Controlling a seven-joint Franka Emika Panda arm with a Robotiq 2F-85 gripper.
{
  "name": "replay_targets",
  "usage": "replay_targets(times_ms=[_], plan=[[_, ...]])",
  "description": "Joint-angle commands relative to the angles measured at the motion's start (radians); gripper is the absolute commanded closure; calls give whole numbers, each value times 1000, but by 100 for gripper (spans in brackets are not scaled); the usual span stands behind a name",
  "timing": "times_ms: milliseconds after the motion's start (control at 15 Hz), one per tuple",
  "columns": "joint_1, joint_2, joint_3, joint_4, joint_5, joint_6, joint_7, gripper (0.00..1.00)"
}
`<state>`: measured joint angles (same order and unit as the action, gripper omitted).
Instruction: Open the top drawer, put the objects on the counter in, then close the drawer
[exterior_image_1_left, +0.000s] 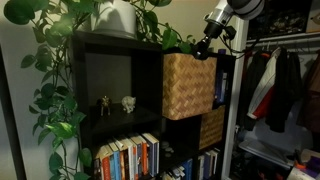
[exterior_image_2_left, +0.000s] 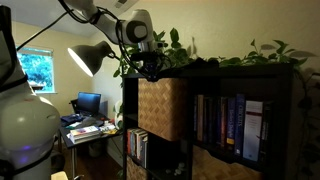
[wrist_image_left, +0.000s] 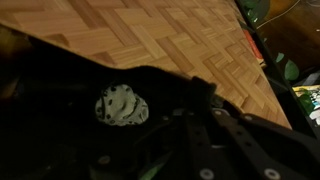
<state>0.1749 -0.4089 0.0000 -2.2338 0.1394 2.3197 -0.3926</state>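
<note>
Wicker, light tan, basket-weave: that's the top drawer (exterior_image_1_left: 188, 85), sitting in the upper cubby of the dark shelf unit. It pokes out a bit past the shelf front, so I'd call it partly open. My guess is it's light and fairly stiff, with walls that flex some if you squeeze. The rough weave should give plenty of grip. I can't see a handle, so the top rim of the front wall looks like the place to grab. Pull it too far and it'd probably tip forward.

The pincer (exterior_image_1_left: 205, 50) is right at that top front rim in both exterior views. It's closed, not spread.

As for contents, the wrist view shows a small pale speckled lump (wrist_image_left: 122, 105) in the dark space under the woven panel. It's probably inside the bin, but I wouldn't swear to it. The darker bin (exterior_image_1_left: 212, 128) one cubby down is shut in, contents hidden.

The top of the shelf unit carries a white plant pot (exterior_image_1_left: 118, 18) and trailing leaves. I can't make out any loose items up there. Further out there are two little figurines (exterior_image_1_left: 116, 103) in the next cubby and books (exterior_image_1_left: 125, 158) below.
</note>
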Motion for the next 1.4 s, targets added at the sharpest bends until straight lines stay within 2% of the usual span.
replay_targets(times_ms=[0, 67, 133, 200, 333, 867, 1000, 1333], plan=[[16, 7, 11, -27, -11, 96, -27, 94], [19, 13, 14, -27, -14, 113, -30, 94], [19, 21, 17, -21, -19, 123, -30, 89], [19, 25, 20, -19, -24, 130, -33, 68], [12, 24, 29, -17, -42, 132, -17, 56], [-7, -14, 22, 71, -44, -30, 50, 3], [-17, -21, 19, 95, -49, -58, 57, 0], [-67, -8, 2, 149, -77, -44, 93, 0]])
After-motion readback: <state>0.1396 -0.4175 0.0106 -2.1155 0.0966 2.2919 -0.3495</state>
